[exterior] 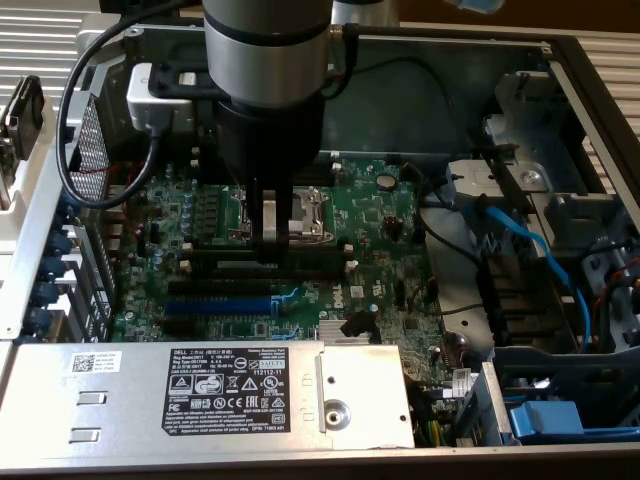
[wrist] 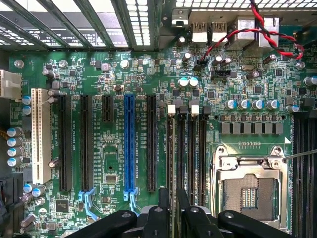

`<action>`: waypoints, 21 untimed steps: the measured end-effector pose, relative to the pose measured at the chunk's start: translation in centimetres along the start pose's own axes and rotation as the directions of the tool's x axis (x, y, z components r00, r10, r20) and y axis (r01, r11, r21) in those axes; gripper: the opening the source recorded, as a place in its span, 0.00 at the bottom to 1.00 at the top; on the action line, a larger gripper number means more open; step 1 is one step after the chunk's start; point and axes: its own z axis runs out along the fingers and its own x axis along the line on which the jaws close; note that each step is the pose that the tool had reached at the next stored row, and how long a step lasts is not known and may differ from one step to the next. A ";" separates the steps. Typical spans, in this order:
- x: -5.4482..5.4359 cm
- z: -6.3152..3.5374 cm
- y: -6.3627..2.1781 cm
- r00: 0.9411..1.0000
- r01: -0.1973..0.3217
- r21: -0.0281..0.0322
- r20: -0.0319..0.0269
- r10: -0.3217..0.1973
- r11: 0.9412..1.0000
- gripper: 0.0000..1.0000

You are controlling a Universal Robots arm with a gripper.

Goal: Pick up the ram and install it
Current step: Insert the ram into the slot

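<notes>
1. Hovering low over the green motherboard [exterior: 370,215] of an opened desktop computer case [exterior: 30,250], the arm's pincer [exterior: 268,238] hangs above the bank of black memory slots [wrist: 197,153], which lies next to the blue expansion slot [wrist: 129,144] on the side toward the processor socket [wrist: 250,191].
2. The ram [wrist: 171,158] appears as a thin dark strip seen edge-on, standing in the memory slot nearest the blue expansion slot and running parallel to it. Its lower end passes directly under the pincer in the wrist view.
3. Whether the pincer is released or clenched on the stick cannot be told, and whether it touches the ram at all is just as unclear.
4. The processor socket sits open and bare on the far side of the memory slots from the blue expansion slot.
5. A silver power supply [exterior: 120,400] with a white label lies along the board's edge parallel to the blue expansion slot. Light blue cables [exterior: 530,250] run through the drive bay, well apart from that slot, past the socket.
</notes>
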 end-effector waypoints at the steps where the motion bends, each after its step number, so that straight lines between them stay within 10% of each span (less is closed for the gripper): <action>1: 0.0 0.00 0.00 1.000 0.000 0.000 0.000 0.000 1.000 0.20; 21: 0.0 -1.59 -0.03 1.000 0.000 0.000 0.000 0.000 1.000 0.20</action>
